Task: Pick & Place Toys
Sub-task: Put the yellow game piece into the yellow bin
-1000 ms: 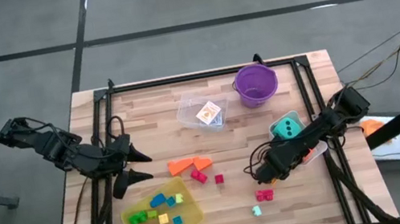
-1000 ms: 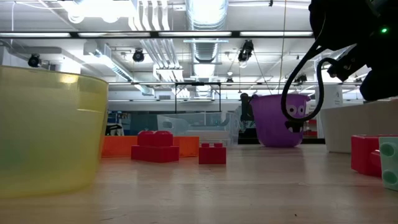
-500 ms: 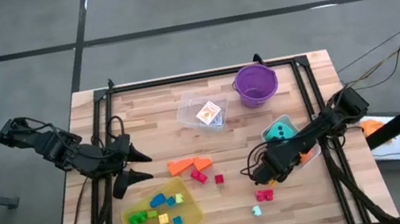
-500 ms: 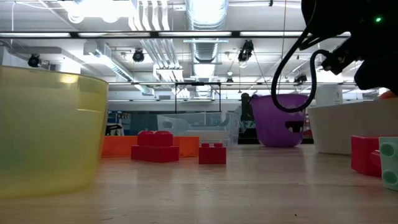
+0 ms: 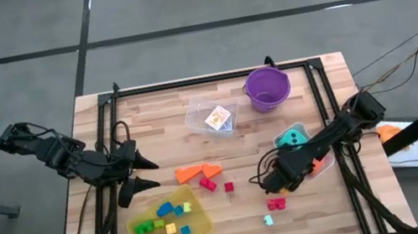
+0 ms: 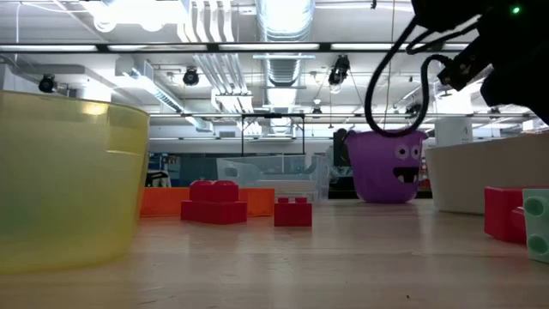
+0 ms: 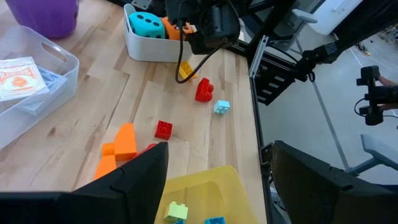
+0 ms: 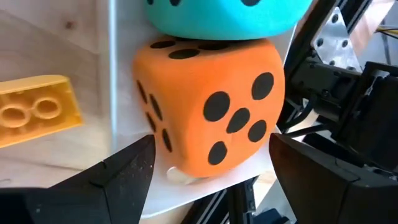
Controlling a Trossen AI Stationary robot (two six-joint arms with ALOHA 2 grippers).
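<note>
Some bricks (image 5: 165,219) lay in yellow tray (image 5: 202,228). Red ones (image 5: 275,204) waited on surface (image 5: 150,118). Right gripper (image 5: 273,181) open, empty, over dice (image 8: 208,106). Left gripper (image 5: 143,170) open, empty.

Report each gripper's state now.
Left gripper: open, empty, beside the yellow tray.
Right gripper: open, empty, at the orange die.

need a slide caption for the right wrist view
Right gripper open over a white tub holding an orange die and a teal die, with a yellow brick outside on the table.
</note>
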